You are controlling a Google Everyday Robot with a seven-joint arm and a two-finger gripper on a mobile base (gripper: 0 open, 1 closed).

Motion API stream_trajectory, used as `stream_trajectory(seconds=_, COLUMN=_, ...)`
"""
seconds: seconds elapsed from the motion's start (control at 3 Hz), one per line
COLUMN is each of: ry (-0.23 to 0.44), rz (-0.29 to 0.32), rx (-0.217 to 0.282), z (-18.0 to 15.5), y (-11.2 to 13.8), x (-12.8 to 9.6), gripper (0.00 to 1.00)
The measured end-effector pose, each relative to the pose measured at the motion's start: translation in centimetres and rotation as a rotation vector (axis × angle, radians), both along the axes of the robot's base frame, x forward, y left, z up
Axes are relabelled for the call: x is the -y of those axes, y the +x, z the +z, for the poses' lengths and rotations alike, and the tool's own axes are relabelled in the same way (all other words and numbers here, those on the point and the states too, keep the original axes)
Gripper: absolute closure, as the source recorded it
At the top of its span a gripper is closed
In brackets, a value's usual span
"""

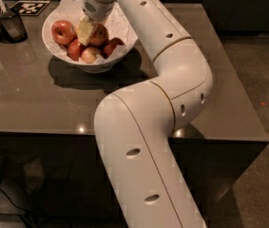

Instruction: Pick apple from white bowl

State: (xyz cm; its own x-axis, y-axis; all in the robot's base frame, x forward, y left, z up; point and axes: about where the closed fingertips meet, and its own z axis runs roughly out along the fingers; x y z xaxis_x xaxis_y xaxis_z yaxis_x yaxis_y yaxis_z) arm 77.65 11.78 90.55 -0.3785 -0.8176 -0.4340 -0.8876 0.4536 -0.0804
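Observation:
The white bowl [101, 65] stands at the back left of the dark table, lined with crinkled white paper and holding several apples. My gripper [89, 33] reaches down into the bowl from above, with its pale yellow end lying against the left side of the round red-orange apple [100, 35] in the middle of the bowl. A deeper-red apple with a stem dimple [62, 31] lies to the left. A small pale apple [90, 55] lies at the front. My white arm covers the back of the bowl.
A small dark cup with a utensil [11, 25] stands left of the bowl. A black-and-white marker tag [28, 6] lies behind it. The table's front edge [53, 129] runs across the view, and my arm's elbow [181, 84] hangs over the table's right half.

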Motion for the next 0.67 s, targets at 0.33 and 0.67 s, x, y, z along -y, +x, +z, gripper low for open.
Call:
stream_trajectory(seconds=0.33, ry=0.000, rz=0.000, rx=0.000, z=0.00, y=0.00, x=0.00, gripper=1.00)
stream_trajectory(seconds=0.67, ry=-0.004, rz=0.001, rx=0.024, z=0.66, y=0.16, x=-0.78, gripper=1.00)
